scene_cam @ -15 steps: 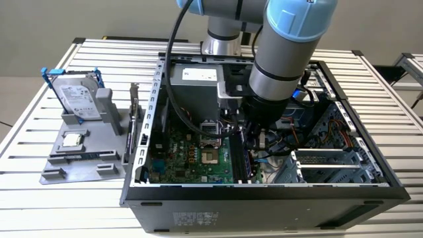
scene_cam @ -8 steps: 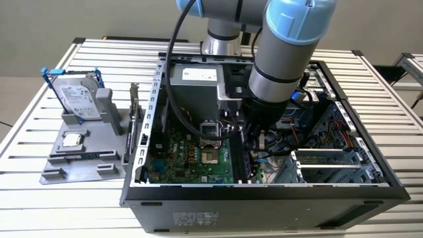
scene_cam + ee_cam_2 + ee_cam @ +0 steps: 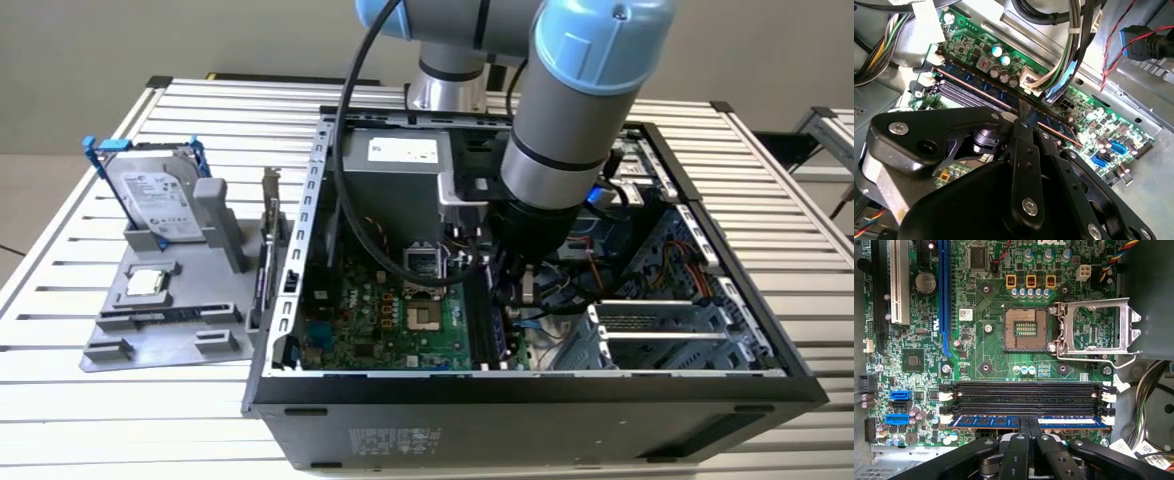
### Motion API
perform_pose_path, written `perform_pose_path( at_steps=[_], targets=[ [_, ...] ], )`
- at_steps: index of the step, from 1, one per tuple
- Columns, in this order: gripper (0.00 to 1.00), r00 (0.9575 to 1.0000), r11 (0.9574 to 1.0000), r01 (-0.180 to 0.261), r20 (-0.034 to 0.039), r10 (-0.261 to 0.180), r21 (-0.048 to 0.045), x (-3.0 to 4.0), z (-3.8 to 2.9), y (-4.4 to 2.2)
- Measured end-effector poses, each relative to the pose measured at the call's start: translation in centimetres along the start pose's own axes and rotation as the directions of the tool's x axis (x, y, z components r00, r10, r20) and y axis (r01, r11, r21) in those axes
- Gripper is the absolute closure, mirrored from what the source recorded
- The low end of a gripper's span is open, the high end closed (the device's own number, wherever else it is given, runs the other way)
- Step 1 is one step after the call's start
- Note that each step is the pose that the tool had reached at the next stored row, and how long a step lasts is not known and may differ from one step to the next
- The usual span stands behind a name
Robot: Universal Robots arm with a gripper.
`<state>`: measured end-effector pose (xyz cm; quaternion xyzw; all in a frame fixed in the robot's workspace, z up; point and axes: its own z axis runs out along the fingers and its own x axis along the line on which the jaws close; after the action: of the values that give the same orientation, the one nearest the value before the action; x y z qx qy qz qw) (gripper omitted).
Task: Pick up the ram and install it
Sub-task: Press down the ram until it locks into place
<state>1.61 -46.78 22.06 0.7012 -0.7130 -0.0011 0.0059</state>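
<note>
A: Where is the ram (image 3: 1064, 422) seen at this moment?

B: It is seen standing on its edge in the slot of the motherboard (image 3: 994, 347) that is the farthest from the open CPU socket (image 3: 1026, 328). Three black memory slots (image 3: 1029, 388) between the socket and the ram are seen without any stick. In the second wrist view the ram (image 3: 979, 82) is seen as a long blue-green strip beside these slots.

A: And how is the gripper (image 3: 1029, 426) placed?

B: It is lowered inside the open computer case (image 3: 534, 385), directly over the middle of the ram. The two fingers are brought close together, with only a narrow gap, and the top edge of the ram is found between their tips. It is held there, or at least touched; a firm grasp cannot be told with certainty.

A: What is found outside the case?

B: In the exterior view a grey holder (image 3: 167, 320) is seen on the slatted table (image 3: 80, 410), beside the case. A hard drive in a blue frame (image 3: 154, 195) is kept upright in it, and a small processor chip (image 3: 144, 283) is laid flat near the drive.
</note>
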Motion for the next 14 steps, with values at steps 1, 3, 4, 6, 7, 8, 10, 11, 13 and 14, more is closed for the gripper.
perform_pose_path(
  at_steps=[1, 3, 4, 6, 7, 8, 10, 11, 13, 14],
  targets=[
    [1.0, 1.0, 1.0, 0.0, 0.0, 0.0, 0.0, -0.01, 0.04, 0.0],
    [1.0, 1.0, 1.0, 0.001, 0.0004, -0.001, 0.0, -0.01, 0.12, 0.0],
    [1.0, 1.0, 1.0, 0.001, 0.0002, -0.001, 0.0, -0.01, 0.15, 0.0],
    [1.0, 1.0, 1.0, 0.001, 0.0, -0.001, -0.0001, -0.01, 0.17, 0.0],
    [1.0, 1.0, 1.0, 0.001, 0.0001, -0.001, 0.0, -0.01, 0.18, 0.0],
    [1.0, 1.0, 1.0, 0.001, 0.0003, -0.001, 0.0001, -0.01, 0.19, 0.0],
    [1.0, 1.0, 1.0, 0.001, 0.0005, -0.001, 0.0001, -0.01, 0.2, 0.0],
    [1.0, 1.0, 1.0, 0.001, 0.0005, -0.001, 0.0001, -0.01, 0.2, 0.0],
    [1.0, 1.0, 1.0, 0.001, 0.0006, -0.001, 0.0001, -0.01, 0.2, 0.0],
    [1.0, 1.0, 1.0, 0.001, 0.0005, -0.001, 0.0001, -0.01, 0.2, 0.0]
  ],
)
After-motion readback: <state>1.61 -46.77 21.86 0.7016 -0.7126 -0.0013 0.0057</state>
